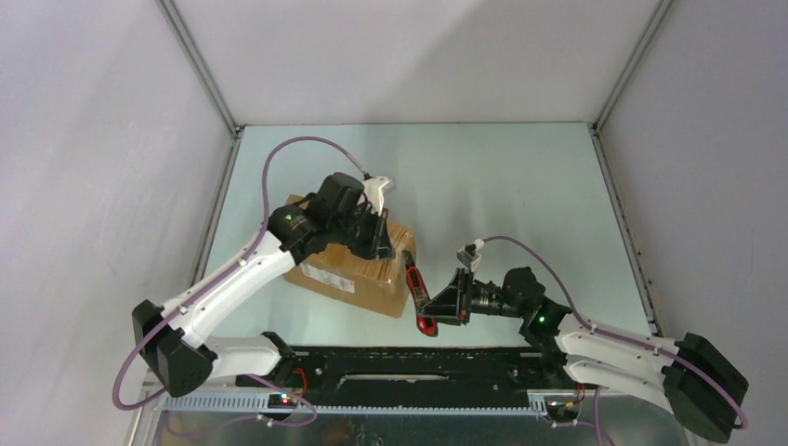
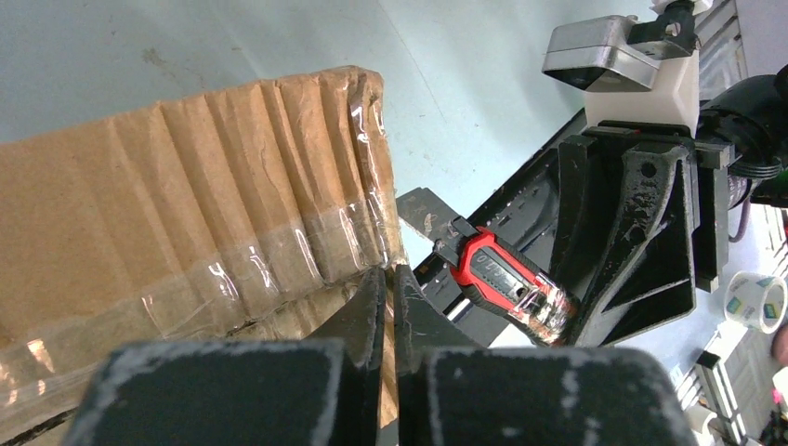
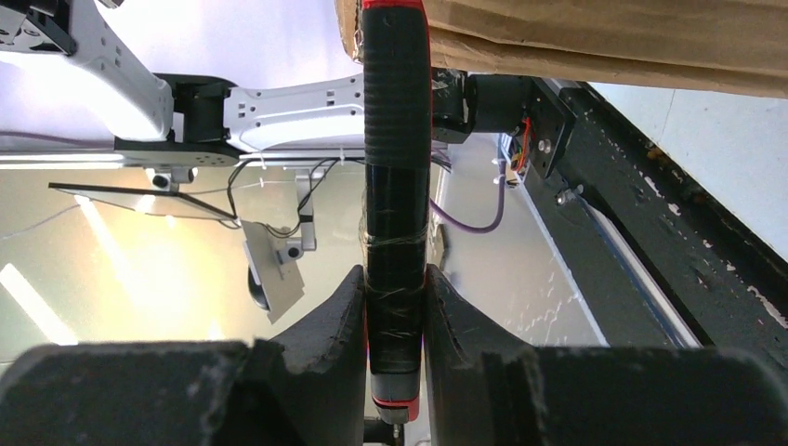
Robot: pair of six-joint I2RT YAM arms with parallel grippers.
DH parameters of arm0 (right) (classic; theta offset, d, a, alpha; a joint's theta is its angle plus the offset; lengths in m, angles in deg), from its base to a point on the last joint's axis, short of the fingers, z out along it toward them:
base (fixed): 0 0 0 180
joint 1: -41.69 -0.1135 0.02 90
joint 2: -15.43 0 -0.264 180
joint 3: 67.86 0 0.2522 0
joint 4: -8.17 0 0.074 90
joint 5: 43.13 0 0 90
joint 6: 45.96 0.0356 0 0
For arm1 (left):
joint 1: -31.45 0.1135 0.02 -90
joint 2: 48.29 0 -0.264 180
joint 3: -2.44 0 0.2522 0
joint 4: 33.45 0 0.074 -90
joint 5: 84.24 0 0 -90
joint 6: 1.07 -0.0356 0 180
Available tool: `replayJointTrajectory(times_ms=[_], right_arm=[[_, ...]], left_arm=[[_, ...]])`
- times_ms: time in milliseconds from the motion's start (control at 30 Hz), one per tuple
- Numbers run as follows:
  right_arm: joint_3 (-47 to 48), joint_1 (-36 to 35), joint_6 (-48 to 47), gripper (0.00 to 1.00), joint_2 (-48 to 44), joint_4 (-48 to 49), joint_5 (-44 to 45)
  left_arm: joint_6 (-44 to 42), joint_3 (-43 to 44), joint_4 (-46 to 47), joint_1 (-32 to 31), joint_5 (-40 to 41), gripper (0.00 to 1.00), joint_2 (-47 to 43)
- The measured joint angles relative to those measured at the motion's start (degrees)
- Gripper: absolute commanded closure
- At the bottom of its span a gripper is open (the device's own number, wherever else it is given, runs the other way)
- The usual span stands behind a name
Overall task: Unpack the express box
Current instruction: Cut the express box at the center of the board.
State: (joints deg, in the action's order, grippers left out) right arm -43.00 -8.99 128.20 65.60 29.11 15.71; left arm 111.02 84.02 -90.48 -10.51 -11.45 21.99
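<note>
The express box (image 1: 358, 269), brown cardboard with clear tape along its seam, lies left of centre with a white label (image 1: 327, 277) on its near side. My left gripper (image 1: 379, 237) rests on the box's right end, shut. In the left wrist view its fingertips (image 2: 390, 295) meet at the taped end edge of the box (image 2: 186, 214), with only a sliver of cardboard showing in the slit. My right gripper (image 1: 437, 305) is shut on the black handle of a red utility knife (image 1: 418, 290). The knife's bare blade (image 2: 423, 212) points at the box's end. In the right wrist view the knife (image 3: 397, 167) runs up from the right gripper (image 3: 397, 290) to the box (image 3: 604, 37).
A black rail (image 1: 409, 362) runs along the table's near edge between the arm bases. White walls close in the table on three sides. A tape roll (image 2: 757, 302) lies off the table at the right edge of the left wrist view.
</note>
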Motion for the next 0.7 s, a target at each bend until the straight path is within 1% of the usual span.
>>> replayJointTrajectory(times_ms=[100, 200, 300, 400, 500, 667, 700], right_arm=[[0.0, 0.0, -0.66, 1.0, -1.2, -1.49, 0.87], [0.15, 0.33, -1.88, 1.0, -5.73, -6.38, 2.49], [0.5, 3.28, -2.89, 1.0, -11.63, -12.22, 2.16], [0.85, 7.19, -4.2, 1.0, -14.53, -16.83, 0.57], [1.81, 10.45, -5.4, 1.0, -14.91, -19.21, -1.68], [3.89, 13.18, -7.19, 1.0, -13.07, -21.22, -4.83], [4.63, 14.62, -7.74, 1.0, -12.94, -22.03, -5.14]], left_arm=[[-0.22, -0.39, 0.61, -0.04, -0.04, 1.0, -0.04], [-0.63, -1.14, 1.25, -0.04, -0.39, 1.0, -0.48], [-1.2, -2.62, 2.73, -0.02, -0.96, 1.0, -1.55], [-1.88, -3.91, 3.87, -0.02, -1.11, 1.0, -2.69], [-2.71, -4.9, 4.79, 0.0, -1.18, 1.0, -3.69], [-3.78, -5.55, 4.81, 0.42, -1.25, 1.0, -4.98], [-4.15, -5.62, 4.61, 0.72, -1.36, 1.0, -5.22]])
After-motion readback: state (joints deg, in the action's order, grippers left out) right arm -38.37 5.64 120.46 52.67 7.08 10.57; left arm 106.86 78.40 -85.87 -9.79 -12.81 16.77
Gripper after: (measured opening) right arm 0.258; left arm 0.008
